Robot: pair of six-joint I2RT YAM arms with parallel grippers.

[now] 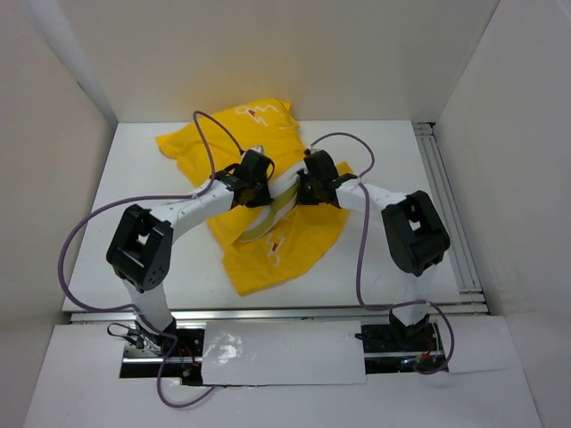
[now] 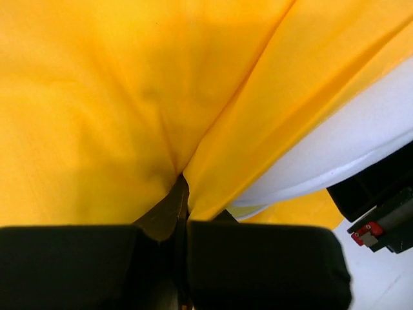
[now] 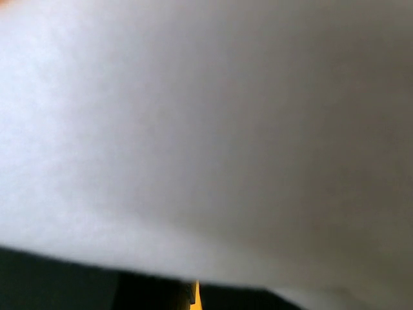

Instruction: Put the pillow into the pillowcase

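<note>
The yellow pillowcase (image 1: 272, 254) lies crumpled across the middle of the table, with printed parts at the back (image 1: 259, 114) and front. A pale strip of the pillow (image 1: 268, 217) shows between the two grippers; the rest of it is hidden. My left gripper (image 1: 259, 189) (image 2: 183, 219) is shut on a fold of the pillowcase (image 2: 97, 97), with the white pillow (image 2: 361, 142) bulging just to its right. My right gripper (image 1: 309, 189) (image 3: 195, 290) is shut, a yellow sliver of pillowcase (image 3: 195, 299) between its fingers. The blurred white pillow (image 3: 206, 129) fills its view.
The white table (image 1: 143, 169) is boxed in by pale walls on the left, back and right. Metal rails (image 1: 446, 205) run along its right edge. Purple cables (image 1: 361, 250) loop off both arms. The other gripper's black body (image 2: 381, 206) shows at the left wrist view's right edge.
</note>
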